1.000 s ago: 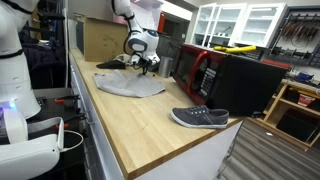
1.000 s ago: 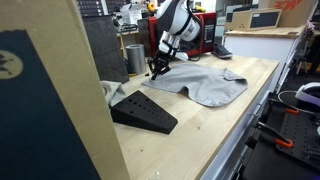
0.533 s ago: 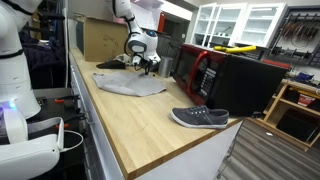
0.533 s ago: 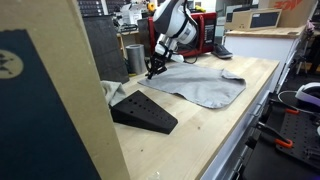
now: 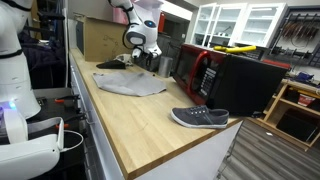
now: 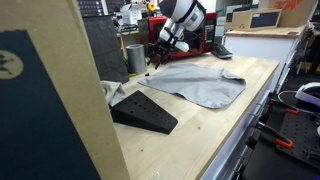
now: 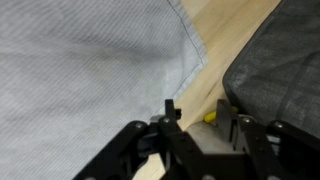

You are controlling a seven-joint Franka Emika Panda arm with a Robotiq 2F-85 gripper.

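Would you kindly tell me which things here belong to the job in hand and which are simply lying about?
In hand:
- grey cloth, spread flat on the wooden table
- pincer, open over the cloth's edge

Lying about:
- shoe
- microwave
- cardboard box
- black wedge
- metal can

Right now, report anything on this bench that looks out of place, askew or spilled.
A grey shoe lies alone on the wooden bench near its corner, beside the microwave. That is an odd thing to find among workshop gear. The grey cloth lies spread out at a slant to the bench edge. Nothing looks spilled or broken.
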